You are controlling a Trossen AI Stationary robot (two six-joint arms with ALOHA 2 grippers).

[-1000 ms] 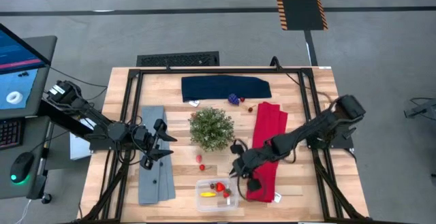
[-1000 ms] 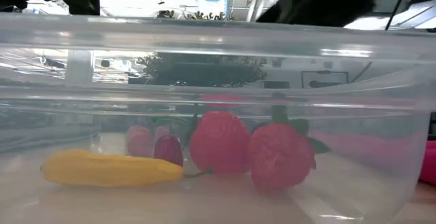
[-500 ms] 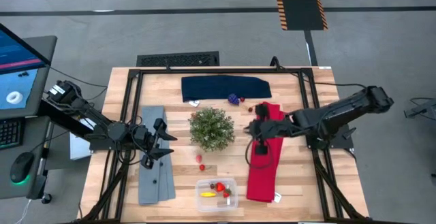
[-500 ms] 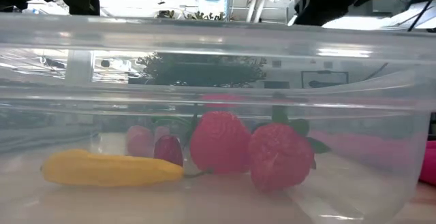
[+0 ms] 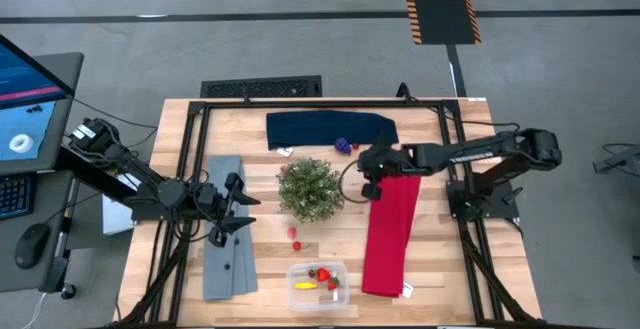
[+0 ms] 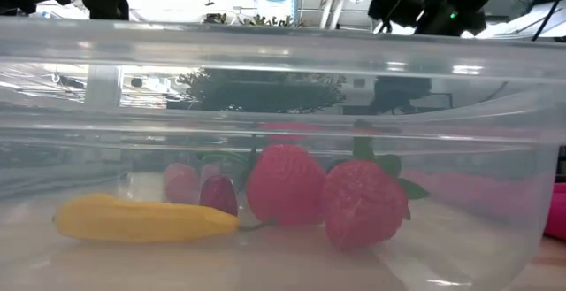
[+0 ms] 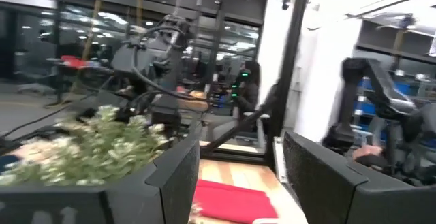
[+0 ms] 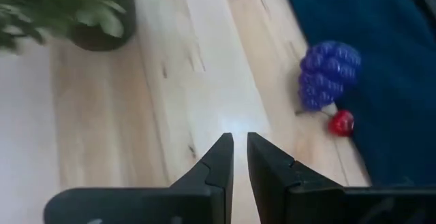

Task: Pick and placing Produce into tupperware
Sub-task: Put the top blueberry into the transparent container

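The right gripper [image 5: 371,159] hangs near the grapes [image 8: 328,74], fingers almost together and holding nothing. It should spread them before lowering over the cluster, clear of the red berry [image 8: 340,122], then carry it to the container [image 5: 318,286].

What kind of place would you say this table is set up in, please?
Probably a robotics lab or workshop: a wooden table on bare concrete floor with striped hazard tape, a monitor beside it, and more robot arms behind.
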